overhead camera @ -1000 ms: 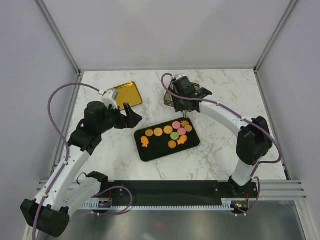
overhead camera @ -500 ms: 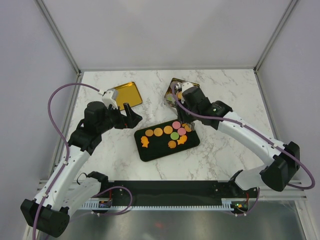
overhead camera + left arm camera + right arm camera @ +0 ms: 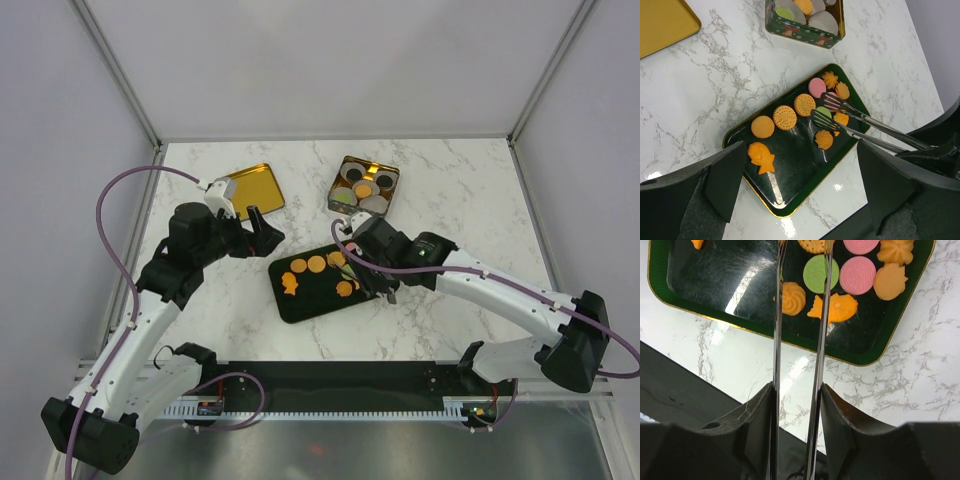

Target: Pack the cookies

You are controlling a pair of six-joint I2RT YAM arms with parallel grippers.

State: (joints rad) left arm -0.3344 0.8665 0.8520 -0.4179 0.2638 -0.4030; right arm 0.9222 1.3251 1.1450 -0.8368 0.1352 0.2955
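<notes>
My right gripper point(image 3: 797, 402) clamps tongs point(image 3: 875, 131); left gripper point(image 3: 256, 229) wide, empty. Green cookie point(image 3: 816, 274): judged light, brittle; take opposite edges gently.

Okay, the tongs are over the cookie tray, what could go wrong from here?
The tongs in the right gripper hang over the green cookie, which lies tight beside the pink cookie; closing may nudge or catch both. A flat cookie could slip from the slim blades on the way to the tin. The left gripper is open and off the tray, so it might slide.
</notes>
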